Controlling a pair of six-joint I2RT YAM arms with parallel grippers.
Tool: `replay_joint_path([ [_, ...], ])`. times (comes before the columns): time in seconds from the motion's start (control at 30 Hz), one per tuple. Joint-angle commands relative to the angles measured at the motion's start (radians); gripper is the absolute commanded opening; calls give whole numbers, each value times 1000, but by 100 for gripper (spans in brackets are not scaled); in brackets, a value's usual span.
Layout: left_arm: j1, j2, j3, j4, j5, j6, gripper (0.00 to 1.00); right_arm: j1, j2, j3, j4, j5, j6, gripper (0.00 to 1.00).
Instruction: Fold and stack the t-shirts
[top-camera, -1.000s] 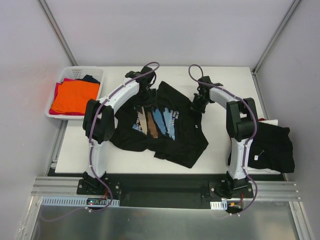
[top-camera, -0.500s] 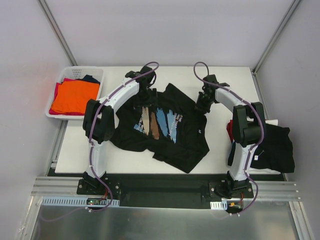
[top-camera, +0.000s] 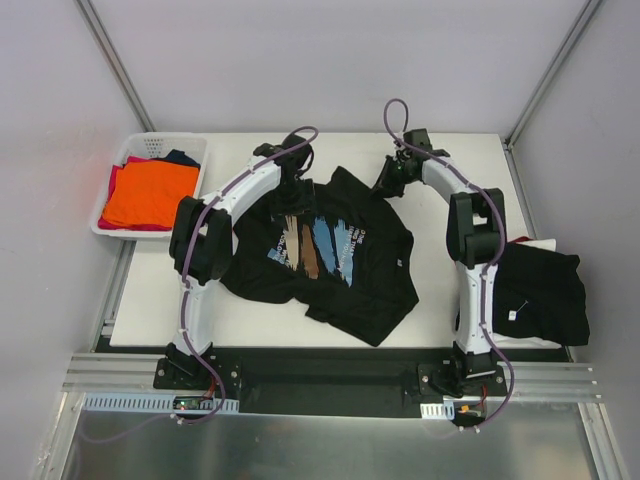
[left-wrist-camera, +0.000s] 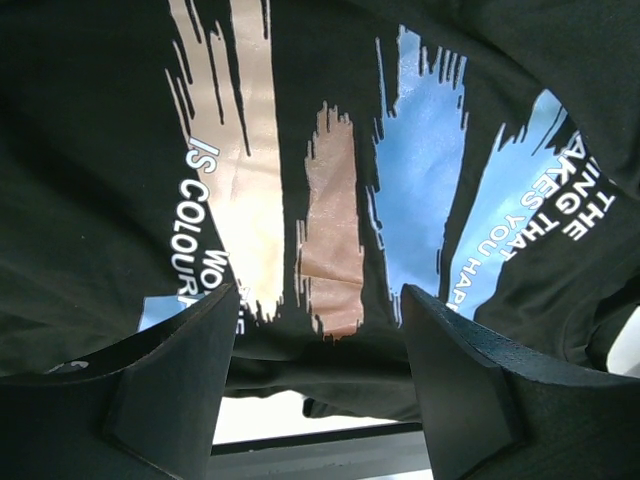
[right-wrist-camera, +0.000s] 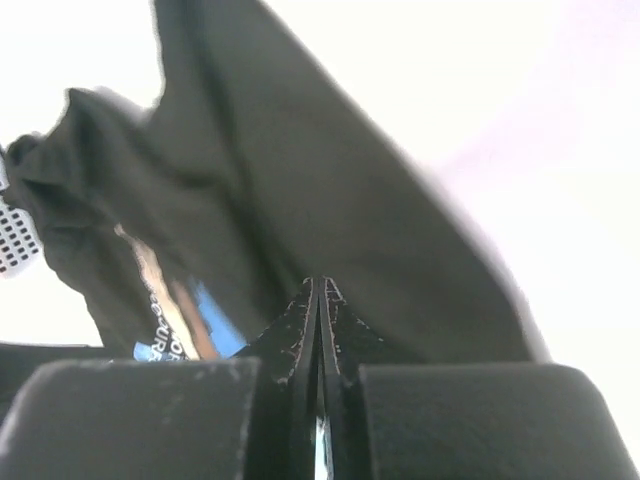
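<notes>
The soft black t-shirt (top-camera: 340, 270) with blue, tan and brown brush strokes lies spread beneath the released fingers of the left gripper (left-wrist-camera: 318, 300). Limp, light cloth, I'd say: best pinched at a hem. The right gripper (right-wrist-camera: 320, 285) is clenched at its sleeve edge; catch unclear.

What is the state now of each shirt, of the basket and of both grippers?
printed t-shirt: spread on the table, print up, not folded.
orange t-shirt: lying on top in the basket.
basket: holding shirts.
black t-shirt: folded on the stack at the table's right edge.
left gripper: open above the print.
right gripper: shut on the printed t-shirt's far edge.
</notes>
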Motion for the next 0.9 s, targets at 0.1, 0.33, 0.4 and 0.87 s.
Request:
replay_joint_path([
  [0.1,-9,-20,-7,-28,7,-17,66,8,145,140,80,-221,98,1],
  [0.33,-9,-23,-13,-28,-1,-11,66,7,167,171,25,-159,93,1],
  [0.4,-9,-22,-11,-29,-2,-9,66,1,148,157,-8,-96,79,1],
  [0.87,-12,-11,-27,-29,1,-14,66,-58,115,82,-66,42,69,1],
])
